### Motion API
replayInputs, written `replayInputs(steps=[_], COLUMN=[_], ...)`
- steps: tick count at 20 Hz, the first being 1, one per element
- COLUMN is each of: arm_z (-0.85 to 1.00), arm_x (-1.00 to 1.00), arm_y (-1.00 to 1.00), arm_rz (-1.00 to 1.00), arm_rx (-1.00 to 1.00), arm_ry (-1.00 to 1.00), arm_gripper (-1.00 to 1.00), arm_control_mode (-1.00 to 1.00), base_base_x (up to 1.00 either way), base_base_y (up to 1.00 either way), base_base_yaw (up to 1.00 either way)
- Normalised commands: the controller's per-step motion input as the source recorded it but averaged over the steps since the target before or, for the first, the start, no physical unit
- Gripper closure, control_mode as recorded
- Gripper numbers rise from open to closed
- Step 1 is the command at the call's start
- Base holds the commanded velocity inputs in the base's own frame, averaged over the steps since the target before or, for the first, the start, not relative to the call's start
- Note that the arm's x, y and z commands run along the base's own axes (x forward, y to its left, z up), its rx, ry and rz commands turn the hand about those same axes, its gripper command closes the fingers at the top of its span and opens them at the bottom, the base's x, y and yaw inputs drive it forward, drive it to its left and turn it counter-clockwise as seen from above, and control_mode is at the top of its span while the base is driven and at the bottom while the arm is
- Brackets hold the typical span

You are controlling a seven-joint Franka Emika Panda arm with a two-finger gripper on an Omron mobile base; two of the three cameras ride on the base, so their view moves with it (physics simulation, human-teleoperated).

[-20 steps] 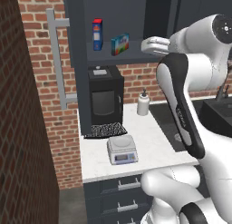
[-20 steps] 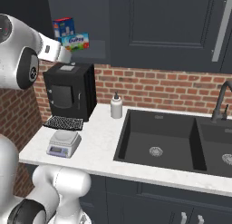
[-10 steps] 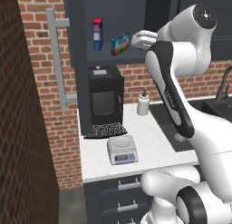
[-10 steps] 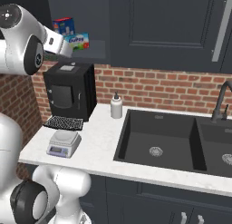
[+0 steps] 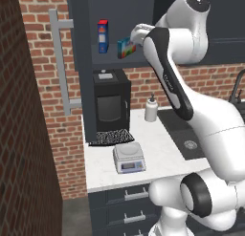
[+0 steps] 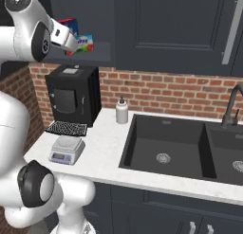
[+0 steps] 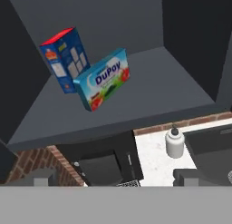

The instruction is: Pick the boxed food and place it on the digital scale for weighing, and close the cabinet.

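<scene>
Your pincer (image 5: 135,37) is raised to the open cabinet (image 5: 83,29), level with its shelf and just in front of the boxed food (image 5: 125,48). From the left base view its tip sits right beside the box's upper right corner, and you cannot tell whether it touches. In the hand view the two light grey fingertips (image 7: 41,178) stand wide apart at the bottom, with nothing between them, so your pincer is spread and holding nothing.

The boxed food (image 7: 103,79) stands on the cabinet shelf (image 7: 149,94), ahead of the pincer and a little to the left of its centre line in the hand view. It looks tilted there, but that camera rolls with the hand. Its light-blue face with the white logo patch points toward you. The tall red-and-blue box (image 7: 65,59) stands just beside it, deeper in the cabinet, partly behind its corner.

Below the cabinet, the black coffee machine (image 6: 72,95) sits on the tabletop (image 6: 102,155). The digital scale (image 6: 66,149) rests in front of that machine, near the tabletop's front edge, bare. A small white bottle (image 6: 122,110) stands beside the machine, between it and the sink (image 6: 163,143).

The cabinet door (image 5: 76,53) is swung open, its long grey bar handle (image 5: 60,63) showing against the brick wall.
</scene>
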Motion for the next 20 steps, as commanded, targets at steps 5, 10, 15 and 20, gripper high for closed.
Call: replayInputs(steps=[5, 10, 15, 20], arm_z=[0.00, 0.00, 0.00, 0.00], arm_x=[0.31, 0.34, 0.42, 0.36], arm_y=[0.16, 0.13, 0.12, 0.05], arm_rz=[0.00, 0.00, 0.00, 0.00], arm_rx=[0.00, 0.00, 0.00, 0.00], arm_ry=[0.00, 0.00, 0.00, 0.02], arm_gripper=[-1.00, -1.00, -1.00, -1.00], arm_control_mode=[-1.00, -1.00, -1.00, -1.00], base_base_x=[0.00, 0.00, 0.00, 0.00], base_base_y=[0.00, 0.00, 0.00, 0.00], base_base_yaw=[0.00, 0.00, 0.00, 0.00])
